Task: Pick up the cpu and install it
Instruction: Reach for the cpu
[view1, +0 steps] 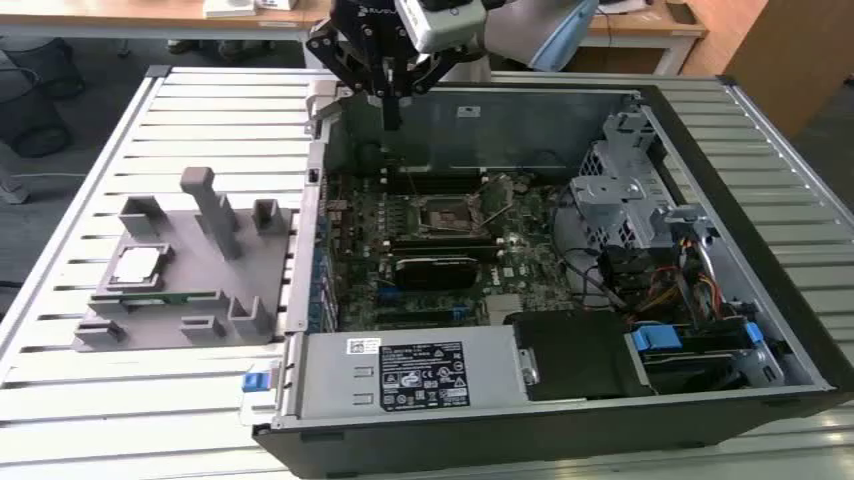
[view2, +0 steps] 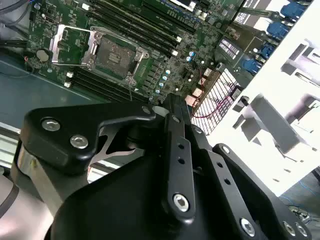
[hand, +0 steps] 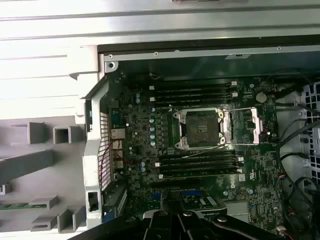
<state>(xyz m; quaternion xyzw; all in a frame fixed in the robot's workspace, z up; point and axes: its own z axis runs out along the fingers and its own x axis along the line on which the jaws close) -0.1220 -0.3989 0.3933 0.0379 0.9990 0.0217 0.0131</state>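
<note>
The black gripper (view1: 391, 120) hung clenched and empty above the steel computer case (view1: 534, 125). The shiny square cpu (view1: 138, 265) lay flat on a matte grey holder (view1: 140, 330).

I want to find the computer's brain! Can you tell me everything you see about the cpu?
The cpu is a small flat square chip with a shiny silver-white metal top and a thin darker edge. It lies flat in the grey holder on the slatted table, to the exterior view's left of the open computer case. Only the holder touches it; the gripper hangs apart from it, above the case's far wall.
</note>
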